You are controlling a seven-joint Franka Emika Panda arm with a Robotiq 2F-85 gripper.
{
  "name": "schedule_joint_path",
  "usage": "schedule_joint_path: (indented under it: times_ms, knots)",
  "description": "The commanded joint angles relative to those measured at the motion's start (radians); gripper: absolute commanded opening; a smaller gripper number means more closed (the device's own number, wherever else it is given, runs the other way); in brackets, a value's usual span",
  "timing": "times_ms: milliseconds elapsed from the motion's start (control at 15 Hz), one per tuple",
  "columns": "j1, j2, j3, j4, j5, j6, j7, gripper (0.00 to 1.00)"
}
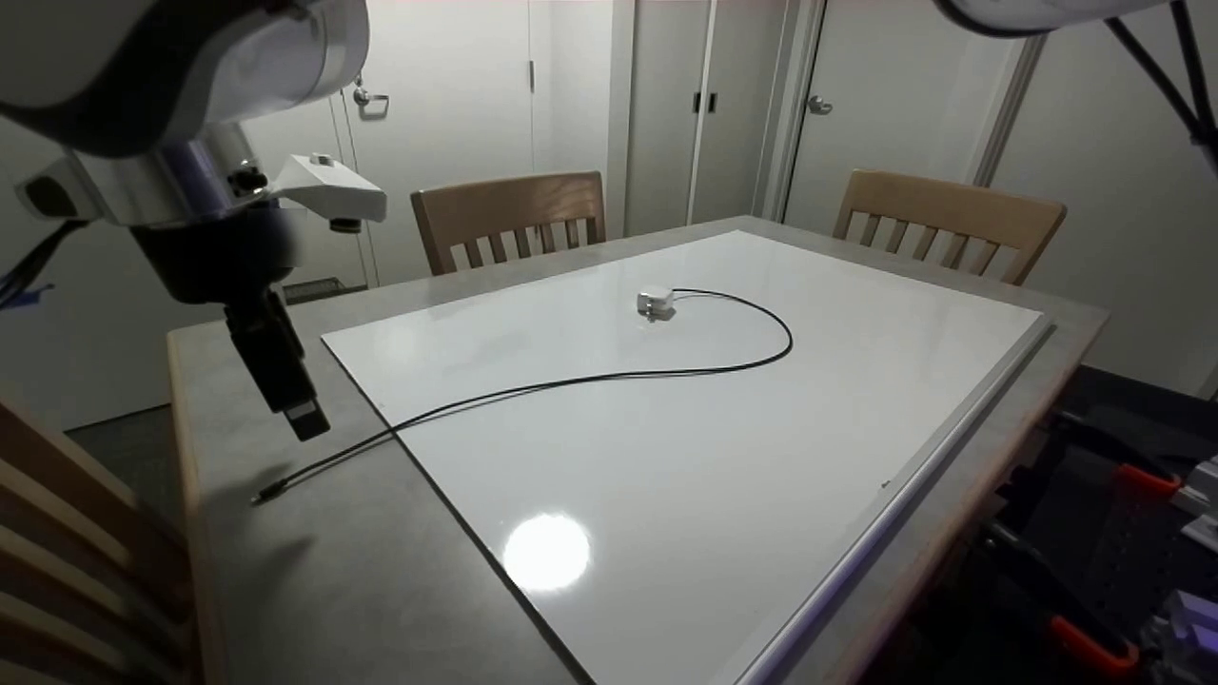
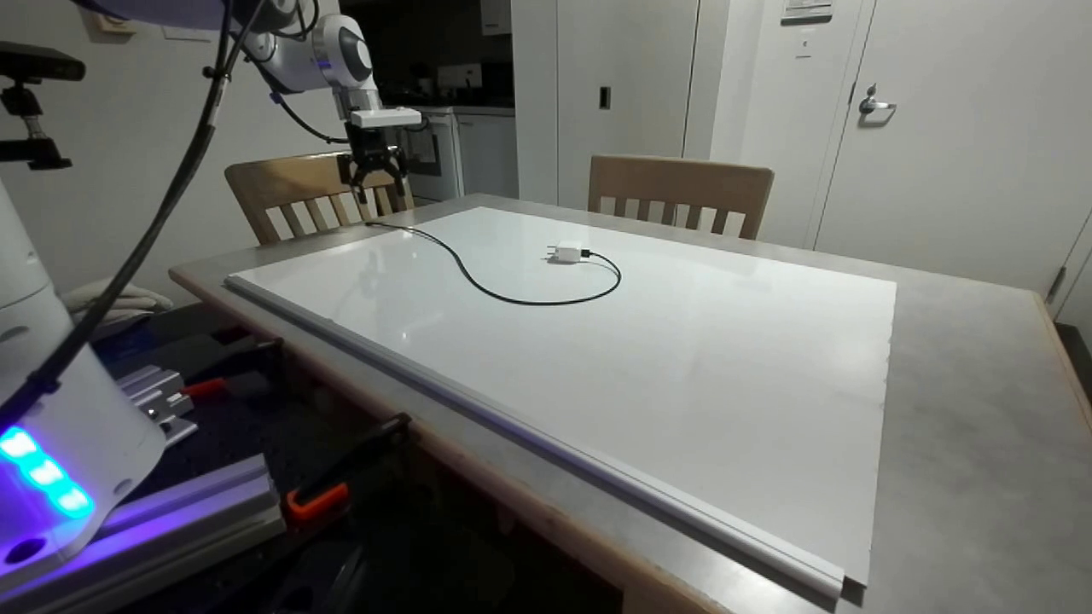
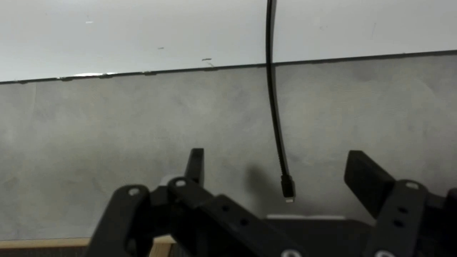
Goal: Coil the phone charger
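Presumably, the charger (image 3: 273, 96) was light and flexible, best gripped behind its slim plug (image 3: 287, 186), while the fingers (image 3: 367, 180) stood wide.

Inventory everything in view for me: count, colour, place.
Table: one, grey, central.
Whiteboard: one, white, flat on table.
Cable: one, black, curving across whiteboard, tip on table.
Adapter: one, white, on whiteboard, at cable's other end.
Chairs: at least three, light brown, around table.
Clamps: two visible, black and orange, at table edge.
Doors: several, white, background.
Kitchen units: count unclear, mostly white, background.
Mounted device: one, black, far left of an exterior view.
Arm: one, white and black, over table end.
Claw: one, black, open, raised near tip.
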Motion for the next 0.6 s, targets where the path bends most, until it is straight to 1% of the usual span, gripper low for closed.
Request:
schedule_joint_path:
  times_ms: [0,533]
  knots:
    - [0.0,0.001,0.0,0.0,0.0,0.0,0.0,1.0]
    - [0.019,0.023,0.004,0.032,0.005,-0.032,0.004,1.0]
